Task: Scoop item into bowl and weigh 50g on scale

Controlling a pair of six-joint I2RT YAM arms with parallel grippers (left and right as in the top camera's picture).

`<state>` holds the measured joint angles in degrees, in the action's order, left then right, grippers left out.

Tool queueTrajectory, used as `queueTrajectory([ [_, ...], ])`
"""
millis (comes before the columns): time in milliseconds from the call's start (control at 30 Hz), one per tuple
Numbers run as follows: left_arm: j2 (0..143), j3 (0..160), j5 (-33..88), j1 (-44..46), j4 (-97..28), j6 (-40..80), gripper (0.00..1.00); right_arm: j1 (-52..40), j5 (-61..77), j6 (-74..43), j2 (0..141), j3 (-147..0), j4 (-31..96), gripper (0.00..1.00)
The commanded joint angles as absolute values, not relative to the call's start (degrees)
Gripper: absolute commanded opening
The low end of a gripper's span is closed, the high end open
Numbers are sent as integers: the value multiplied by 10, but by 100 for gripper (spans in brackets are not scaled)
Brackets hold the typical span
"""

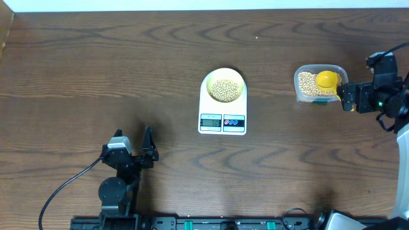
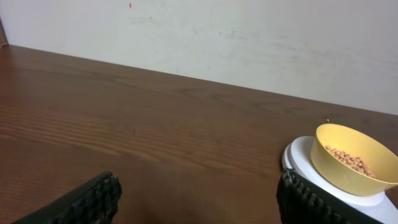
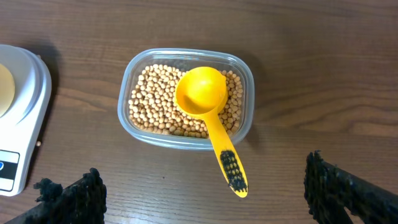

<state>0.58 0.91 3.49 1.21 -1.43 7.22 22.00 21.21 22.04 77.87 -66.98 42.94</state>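
Note:
The pale yellow bowl (image 1: 223, 78) sits on the white scale (image 1: 222, 121) mid-table and holds a layer of tan beans (image 1: 224, 89). In the left wrist view the bowl (image 2: 339, 149) and the scale (image 2: 298, 155) show at the right. A clear tub (image 3: 186, 140) full of beans (image 3: 149, 106) stands at the right, and a yellow scoop (image 3: 200, 90) rests in it with its handle over the near rim. My right gripper (image 3: 204, 174) is open just short of that handle, touching nothing. My left gripper (image 2: 199, 186) stands open and empty, left of the scale.
The tub (image 1: 317, 83) lies close to the table's right side. A black cable (image 1: 64, 188) runs from the left gripper's wrist camera toward the front edge. A white wall (image 2: 249, 37) rises behind the table's far edge.

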Motion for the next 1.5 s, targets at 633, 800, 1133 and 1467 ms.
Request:
queueTrajectory([
  [633, 2, 2, 32, 9, -39, 62, 83, 216, 220, 228, 776, -670, 431, 99],
  [800, 2, 2, 32, 9, -39, 62, 82, 216, 220, 228, 775, -670, 431, 99],
  [1133, 2, 2, 32, 9, -39, 62, 82, 216, 227, 228, 745, -670, 428, 99],
  [1467, 2, 2, 32, 9, -39, 62, 82, 140, 187, 228, 666, -670, 429, 99],
])
